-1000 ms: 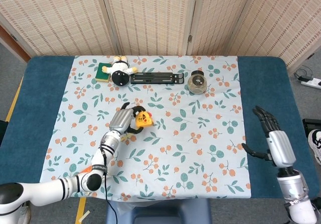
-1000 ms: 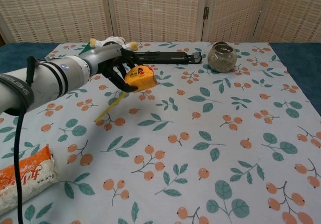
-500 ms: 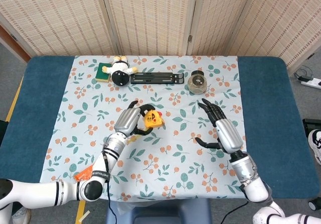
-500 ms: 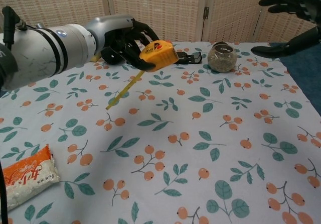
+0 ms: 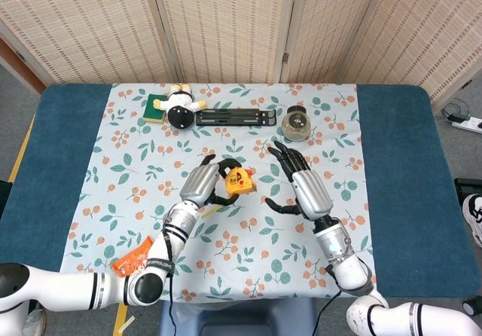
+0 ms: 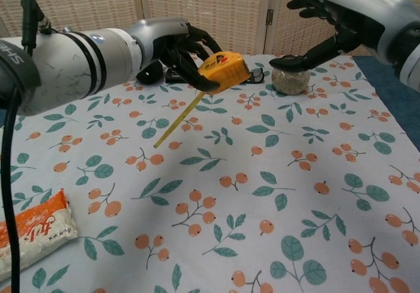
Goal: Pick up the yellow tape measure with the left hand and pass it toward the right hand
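Observation:
My left hand (image 5: 205, 183) (image 6: 172, 48) holds the yellow tape measure (image 5: 239, 180) (image 6: 224, 70) up above the flowered cloth, near the table's middle. A length of yellow tape (image 6: 179, 117) hangs slanting down from its case toward the cloth. My right hand (image 5: 301, 184) (image 6: 331, 14) is open, fingers spread, palm turned toward the tape measure. A small gap lies between its fingers and the case.
At the back of the cloth lie a black bar-shaped tool (image 5: 235, 117), a small glass jar (image 5: 297, 123) (image 6: 290, 76) and a doll (image 5: 179, 106) by a green pad (image 5: 157, 104). An orange snack packet (image 6: 31, 234) lies at the front left.
My left hand has lifted the tape measure and carried it rightward. The right hand has swung in from the right edge to face it.

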`<state>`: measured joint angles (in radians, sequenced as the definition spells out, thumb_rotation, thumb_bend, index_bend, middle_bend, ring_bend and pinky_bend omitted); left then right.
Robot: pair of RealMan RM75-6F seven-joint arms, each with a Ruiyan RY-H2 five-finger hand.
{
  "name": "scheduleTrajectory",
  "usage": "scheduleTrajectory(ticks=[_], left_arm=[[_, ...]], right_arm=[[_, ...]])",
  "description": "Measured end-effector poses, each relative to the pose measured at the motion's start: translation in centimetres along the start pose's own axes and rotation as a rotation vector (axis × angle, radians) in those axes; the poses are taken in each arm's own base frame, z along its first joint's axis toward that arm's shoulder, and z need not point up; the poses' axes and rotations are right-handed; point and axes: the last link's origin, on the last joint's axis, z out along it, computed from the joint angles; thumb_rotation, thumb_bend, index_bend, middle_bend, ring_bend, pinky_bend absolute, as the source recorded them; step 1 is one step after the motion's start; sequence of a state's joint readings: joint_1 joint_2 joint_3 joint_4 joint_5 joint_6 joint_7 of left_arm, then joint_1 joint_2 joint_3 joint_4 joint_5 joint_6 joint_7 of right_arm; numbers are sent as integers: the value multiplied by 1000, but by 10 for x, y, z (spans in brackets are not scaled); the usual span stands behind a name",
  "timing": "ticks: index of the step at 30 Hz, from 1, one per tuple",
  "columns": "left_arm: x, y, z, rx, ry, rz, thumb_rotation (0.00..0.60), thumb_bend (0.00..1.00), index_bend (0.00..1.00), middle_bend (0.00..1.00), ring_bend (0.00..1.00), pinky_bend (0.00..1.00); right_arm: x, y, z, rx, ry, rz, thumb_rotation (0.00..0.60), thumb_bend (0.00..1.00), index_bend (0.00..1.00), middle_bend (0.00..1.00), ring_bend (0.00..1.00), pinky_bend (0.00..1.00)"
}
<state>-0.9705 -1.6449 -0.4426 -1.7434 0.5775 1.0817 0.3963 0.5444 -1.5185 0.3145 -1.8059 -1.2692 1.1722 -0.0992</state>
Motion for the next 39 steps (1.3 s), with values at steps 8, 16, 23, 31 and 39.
scheduleTrajectory(ticks=[8,16,23,31,39], left_arm=[[4,-2,4,52,-32,-111,600,369,558,517,415,79],[7,-1,5,50,-34,-132,600,369,558,517,415,79],[4,0,4,43,-38,-124,600,369,558,517,415,81],[3,1,5,40,-34,-116,600,369,557,517,415,81],[1,-1,5,45,-39,-109,600,369,557,517,415,81]], right_arm=[[-11,-3,16,-15,3,-12,600,291,0,0,0,0],[-18,-5,26,-20,10,-26,600,291,0,0,0,0],[-22,-4,34,-28,23,-20,600,291,0,0,0,0],[-24,-6,38,-28,27,-16,600,291,0,0,0,0],[-24,-4,42,-31,47,-25,600,291,0,0,0,0]])
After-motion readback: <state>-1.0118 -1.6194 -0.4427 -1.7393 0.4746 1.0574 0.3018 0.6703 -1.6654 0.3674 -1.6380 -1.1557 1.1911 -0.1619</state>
